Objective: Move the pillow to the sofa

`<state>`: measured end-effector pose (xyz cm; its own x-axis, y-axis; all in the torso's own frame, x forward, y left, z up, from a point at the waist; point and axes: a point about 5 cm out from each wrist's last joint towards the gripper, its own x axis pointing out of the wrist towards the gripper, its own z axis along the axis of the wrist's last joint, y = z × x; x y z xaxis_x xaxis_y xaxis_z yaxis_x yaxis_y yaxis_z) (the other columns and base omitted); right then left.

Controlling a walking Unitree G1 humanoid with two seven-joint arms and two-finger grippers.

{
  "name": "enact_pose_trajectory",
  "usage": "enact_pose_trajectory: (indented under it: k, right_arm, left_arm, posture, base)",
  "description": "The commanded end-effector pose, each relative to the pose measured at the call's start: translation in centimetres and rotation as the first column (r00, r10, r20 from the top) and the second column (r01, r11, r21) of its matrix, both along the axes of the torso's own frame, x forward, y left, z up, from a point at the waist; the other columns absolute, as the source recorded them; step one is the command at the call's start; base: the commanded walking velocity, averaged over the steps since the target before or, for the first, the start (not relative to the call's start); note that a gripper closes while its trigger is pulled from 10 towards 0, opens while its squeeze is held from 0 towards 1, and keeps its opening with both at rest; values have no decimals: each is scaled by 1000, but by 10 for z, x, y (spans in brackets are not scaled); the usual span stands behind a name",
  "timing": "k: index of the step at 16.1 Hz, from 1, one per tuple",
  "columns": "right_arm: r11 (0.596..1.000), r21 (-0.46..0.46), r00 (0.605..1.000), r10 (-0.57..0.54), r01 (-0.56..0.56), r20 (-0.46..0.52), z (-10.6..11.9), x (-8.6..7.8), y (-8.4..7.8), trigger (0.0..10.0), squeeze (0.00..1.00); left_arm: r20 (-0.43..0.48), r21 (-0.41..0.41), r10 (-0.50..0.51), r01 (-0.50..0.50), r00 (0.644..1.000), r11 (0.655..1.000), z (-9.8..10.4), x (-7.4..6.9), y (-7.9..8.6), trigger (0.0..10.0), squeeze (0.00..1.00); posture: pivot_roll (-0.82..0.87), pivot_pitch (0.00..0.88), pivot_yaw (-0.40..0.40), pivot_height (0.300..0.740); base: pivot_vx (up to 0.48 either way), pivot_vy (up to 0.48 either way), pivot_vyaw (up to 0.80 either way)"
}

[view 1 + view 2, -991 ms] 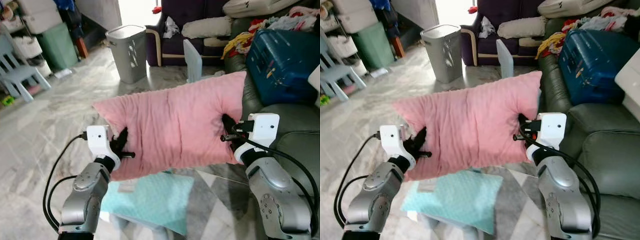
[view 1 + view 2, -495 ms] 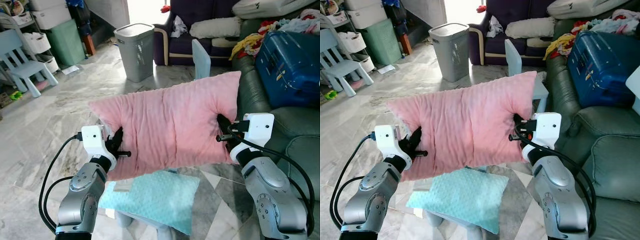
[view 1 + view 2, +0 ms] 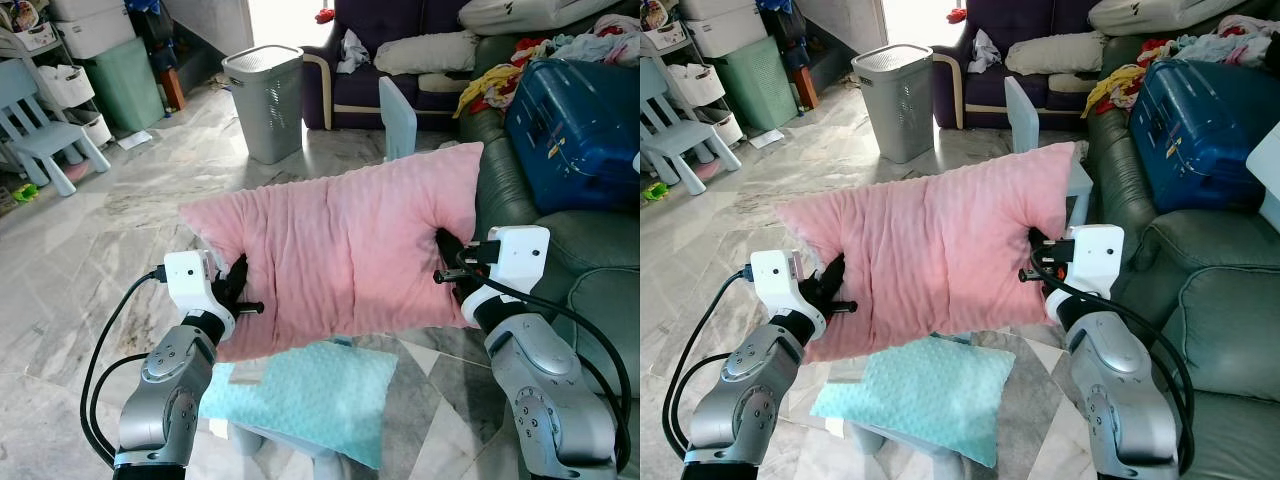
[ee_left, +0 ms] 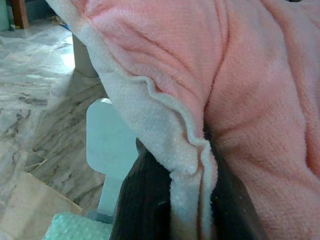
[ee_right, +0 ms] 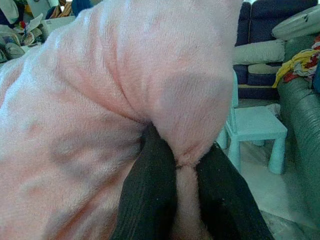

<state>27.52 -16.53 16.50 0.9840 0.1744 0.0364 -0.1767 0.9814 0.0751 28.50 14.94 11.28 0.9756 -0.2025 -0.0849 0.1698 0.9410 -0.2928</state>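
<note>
Head camera first: the pink pillow (image 3: 340, 260) is up in the air, stretched between both arms, well clear of the floor. The left gripper (image 3: 238, 292) has its jaws pinched on the pillow's left edge, the right gripper (image 3: 450, 262) clamped on the right edge — a two-handed carry. Below it lies a teal pillow (image 3: 300, 398), not touching. The green sofa (image 3: 590, 300) sits just beside the right arm, its near seat looking free, while further along a blue suitcase (image 3: 575, 110) and a heap of clothes (image 3: 560, 50) take up room.

Left wrist view: two black fingers (image 4: 140, 200) closed tight on a fold of the pillow's pale seam, fabric bunched between them.

Right wrist view: same story — fingers (image 5: 145, 195) squeezed onto a pinch of pink fleece, a small blue chair (image 5: 255, 132) beyond.

So the pickup looks done and the pillow is in transit. What's left, by my read: swing it right over the near cushion, lower it, and let both jaws go.
</note>
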Motion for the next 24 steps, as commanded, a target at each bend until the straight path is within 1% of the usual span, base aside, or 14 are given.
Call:
enact_pose_trajectory:
  k: [1, 6, 24]
  right_arm:
    - [1000, 3, 999, 8, -8, 37, 10, 0, 3, 10000, 0]
    - [1000, 4, 999, 8, -8, 38, 10, 0, 3, 10000, 0]
    - [1000, 6, 999, 10, -10, 44, 11, 2, 4, 10000, 0]
  left_arm:
    - [10, 5, 6, -6, 1000, 1000, 4, 2, 2, 10000, 0]
    - [10, 4, 6, -6, 1000, 1000, 5, 2, 2, 10000, 0]
    - [13, 13, -3, 3, 1000, 1000, 5, 5, 2, 10000, 0]
  posture:
    - [-191, 0, 49, 740]
    - [-192, 0, 50, 740]
    - [-191, 0, 56, 740]
  base:
    - [0, 0, 0]
    - [-222, 0, 0]
    - [-303, 0, 0]
